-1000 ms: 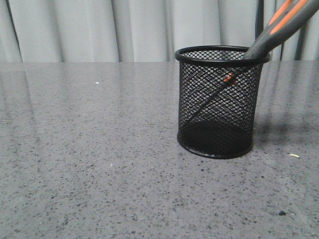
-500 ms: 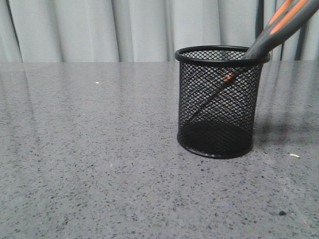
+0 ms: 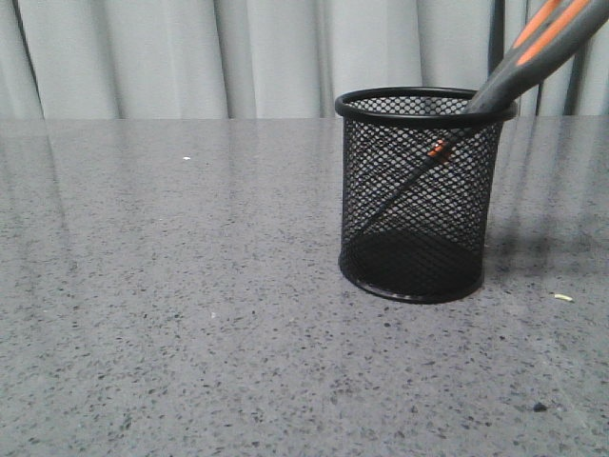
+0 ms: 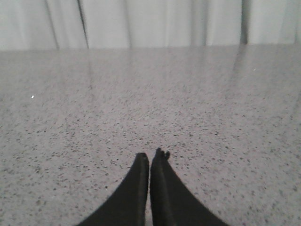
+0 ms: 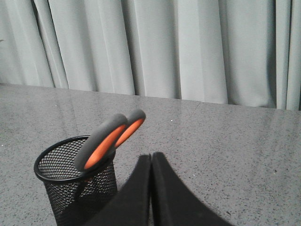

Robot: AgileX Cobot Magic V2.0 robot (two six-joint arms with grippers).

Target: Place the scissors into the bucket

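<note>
Scissors (image 3: 495, 81) slanted in bucket (image 3: 419, 200), blades down, handles over rim, just beside right tool (image 5: 151, 157). Both tools, left tool (image 4: 150, 157) included, pressed closed, empty. Bare tabletop (image 3: 171, 286) all around.

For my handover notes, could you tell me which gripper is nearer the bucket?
Right. The right gripper sits just beside the bucket; the left gripper sees only bare table.
</note>
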